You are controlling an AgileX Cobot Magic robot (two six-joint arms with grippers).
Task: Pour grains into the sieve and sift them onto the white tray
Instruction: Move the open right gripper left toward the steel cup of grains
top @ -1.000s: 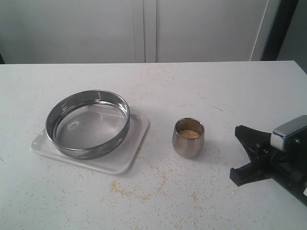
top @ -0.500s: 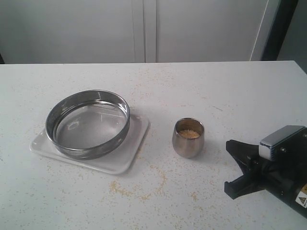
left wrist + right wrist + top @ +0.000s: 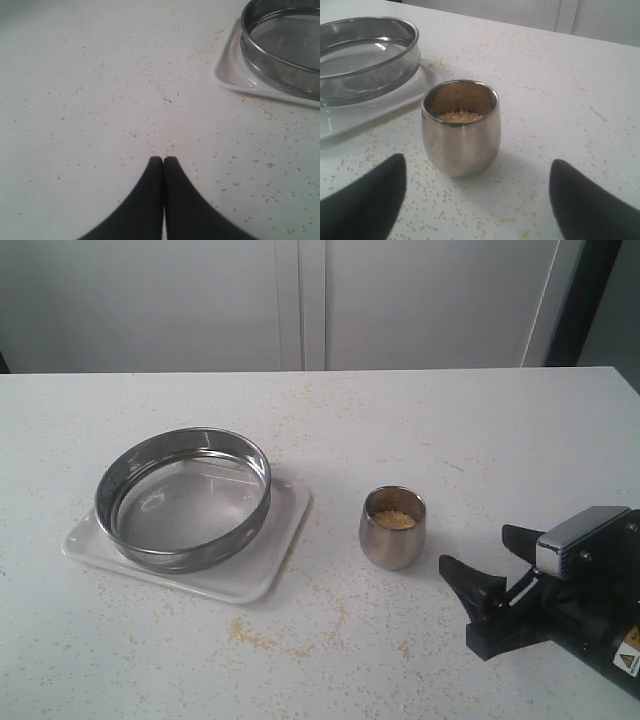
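Right claw [image 3: 477,548]: black jaws spread wide; empty; just beside the small rounded steel cup [image 3: 392,538]
Left claw [image 3: 163,160]: tips pressed together
Risk: off-centre squeeze tips cup; golden grains [image 3: 395,520] spill

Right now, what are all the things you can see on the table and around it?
round stainless-steel sieve with mesh bottom: one, silver, sitting on the tray, left side of the exterior view
flat rectangular white tray: one, glossy white, under the sieve
small rounded steel cup: one, silver, upright on the table, right of the tray
golden-yellow grains: a little heap, yellow, inside the cup; many more scattered on the table
speckled white table: one, white, under everything
cabinet doors: pale grey, behind the table
left gripper: one, black, shut, over bare table near the tray's corner
right gripper: one, black, open, just right of the cup, not touching it
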